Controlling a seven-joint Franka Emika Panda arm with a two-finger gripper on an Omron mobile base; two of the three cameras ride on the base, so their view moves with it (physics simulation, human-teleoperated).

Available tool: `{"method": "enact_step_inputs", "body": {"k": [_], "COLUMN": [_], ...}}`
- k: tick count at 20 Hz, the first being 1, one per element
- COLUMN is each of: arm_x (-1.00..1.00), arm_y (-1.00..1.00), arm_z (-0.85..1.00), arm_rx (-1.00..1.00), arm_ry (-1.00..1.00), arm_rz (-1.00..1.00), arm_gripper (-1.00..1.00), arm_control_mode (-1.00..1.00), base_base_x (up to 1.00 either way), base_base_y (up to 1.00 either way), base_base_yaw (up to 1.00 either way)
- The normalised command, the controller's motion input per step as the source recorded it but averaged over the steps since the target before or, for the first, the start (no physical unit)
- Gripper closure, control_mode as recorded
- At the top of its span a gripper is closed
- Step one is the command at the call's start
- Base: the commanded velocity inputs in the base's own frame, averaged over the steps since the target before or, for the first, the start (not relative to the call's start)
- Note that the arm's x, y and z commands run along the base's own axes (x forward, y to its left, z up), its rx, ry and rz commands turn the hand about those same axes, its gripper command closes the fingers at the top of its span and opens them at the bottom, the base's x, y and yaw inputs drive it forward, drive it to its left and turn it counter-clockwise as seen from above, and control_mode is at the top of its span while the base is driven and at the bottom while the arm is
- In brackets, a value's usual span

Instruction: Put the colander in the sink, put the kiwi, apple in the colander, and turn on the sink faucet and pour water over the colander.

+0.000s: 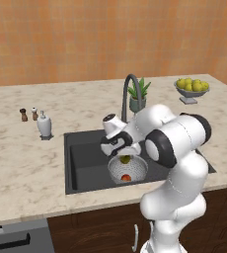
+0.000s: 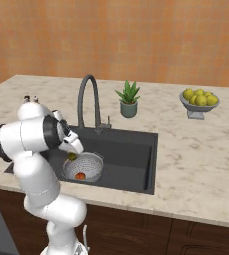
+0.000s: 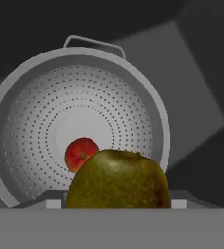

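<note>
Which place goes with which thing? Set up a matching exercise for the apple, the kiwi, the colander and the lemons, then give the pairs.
Things:
1. apple
2. kiwi
3. colander
4. lemons

Places:
A. in the sink
B. on the grey stemmed dish
C. in the claw, above the colander
D. on the colander's floor

Pairs: 1-D, 2-C, 3-A, 4-B

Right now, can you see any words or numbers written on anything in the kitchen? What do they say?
None: there is no writing to read anywhere.
The soap bottle is plain white, no label.
The two small shakers are too small to show any marks.
The colander, apple, kiwi, sink, faucet, plant pot and lemon dish carry no text.
</note>
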Motion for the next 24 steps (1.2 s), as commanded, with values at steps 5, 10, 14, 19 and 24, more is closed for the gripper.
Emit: {"method": "enact_step_inputs", "body": {"k": [5,10,14,19,24], "arm_x": [0.3,0.01,-0.01,-0.01,-0.06], "arm_y": [0.0,0.0,0.0,0.0,-0.02], "arm_z": [-0.45,-0.39,-0.27,-0.23,-0.16], "arm_rx": [-0.03,-0.13,-0.15,-0.05,0.0], "arm_ry": [0.18,0.1,0.0,0.0,-0.03], "arm_rz": [0.0,-0.01,-0.05,-0.05,-0.03], "arm_gripper": [1.0,1.0,1.0,1.0,1.0], "arm_control_mode": [-1.0,-1.0,-1.0,-1.0,-1.0], "base_base_x": [0.0,0.0,0.0,0.0,0.0], "base_base_y": [0.0,0.0,0.0,0.0,0.0], "base_base_yaw": [0.0,0.0,0.0,0.0,0.0]}}
